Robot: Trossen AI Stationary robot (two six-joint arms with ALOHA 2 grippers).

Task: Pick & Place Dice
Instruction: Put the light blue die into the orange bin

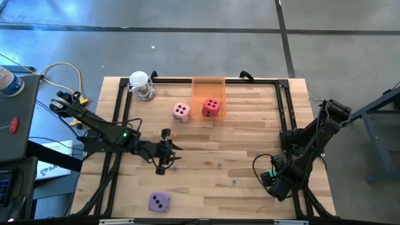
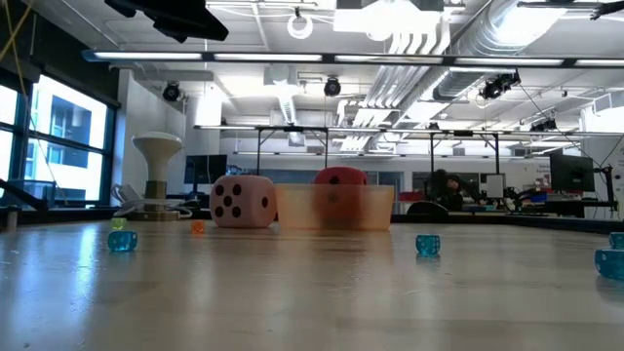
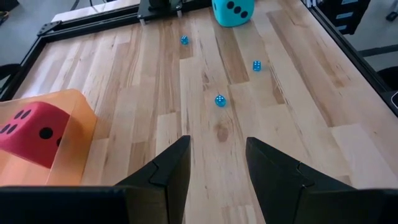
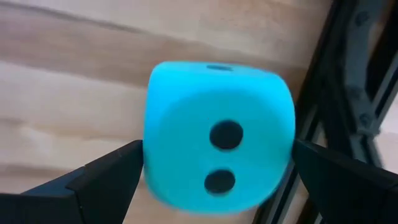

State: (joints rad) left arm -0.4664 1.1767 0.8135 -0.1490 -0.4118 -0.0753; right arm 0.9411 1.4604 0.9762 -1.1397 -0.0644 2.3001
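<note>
The teal-green die (image 4: 217, 134) sits on the table below the open fingers of my right gripper (image 4: 217, 149), near the table's right near corner (image 1: 273, 178); it also shows far off in the left wrist view (image 3: 233, 11). The red die (image 1: 211, 107) rests inside an orange see-through box (image 1: 208, 87) at the far edge. The pink die (image 1: 181, 111) stands on the table just left of that box. The purple die (image 1: 159, 201) lies near the near edge. My left gripper (image 1: 172, 150) hovers open and empty over the table's left middle (image 3: 217, 143). My right gripper hovers open above the teal-green die, not gripping it. The fingers come from above, pointing down. The two-pip face is turned toward the wrist. The die is on the wood.
Small blue beads (image 3: 220, 100) lie scattered on the wood in the middle. A white stand (image 1: 140, 84) is at the far left corner. Black frame rails (image 1: 287, 106) run along the table's edges, one right beside the teal-green die (image 4: 348, 93).
</note>
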